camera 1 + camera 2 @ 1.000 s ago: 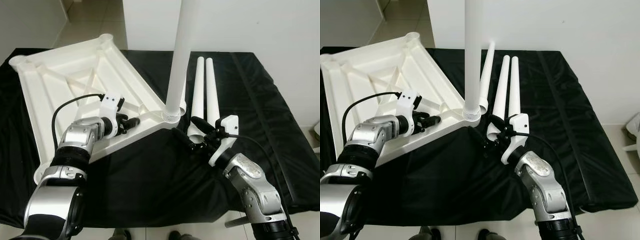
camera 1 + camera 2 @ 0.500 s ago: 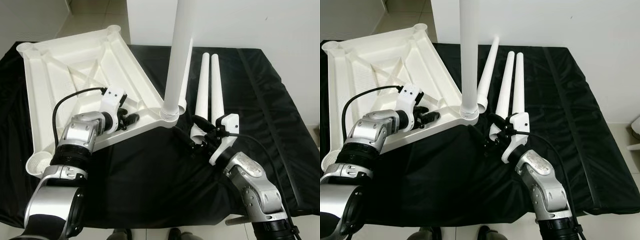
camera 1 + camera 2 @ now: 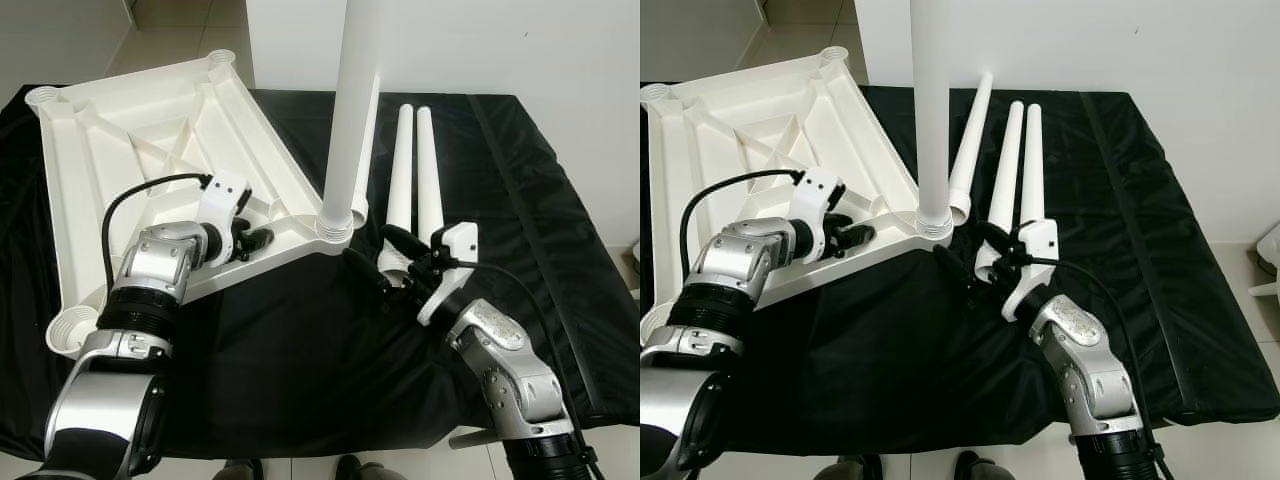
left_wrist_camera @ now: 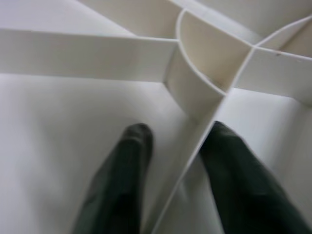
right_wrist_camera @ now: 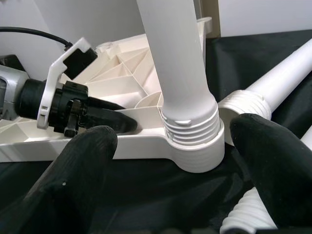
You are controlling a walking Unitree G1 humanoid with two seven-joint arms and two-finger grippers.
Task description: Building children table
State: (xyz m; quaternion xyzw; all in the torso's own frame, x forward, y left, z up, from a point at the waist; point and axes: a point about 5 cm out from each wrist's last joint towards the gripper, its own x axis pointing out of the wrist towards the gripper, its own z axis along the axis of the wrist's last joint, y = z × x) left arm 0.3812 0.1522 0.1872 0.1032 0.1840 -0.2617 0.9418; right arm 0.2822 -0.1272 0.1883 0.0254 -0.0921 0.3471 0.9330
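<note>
White plastic upturned tabletop [image 3: 150,150] on black-draped surface [image 3: 520,200], one white tube leg [image 3: 350,110] upright in near corner socket, left hand [image 3: 255,240] open astride inner rib, right hand [image 3: 385,262] spread apart beside socket, three loose white legs [image 3: 410,180] alongside.

Black-draped table [image 3: 520,200], tabletop [image 3: 130,150], loose legs [image 3: 415,160]

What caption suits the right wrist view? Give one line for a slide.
Open right pincer faces the upright leg in the tabletop's corner socket; left pincer is open around a rib.
</note>
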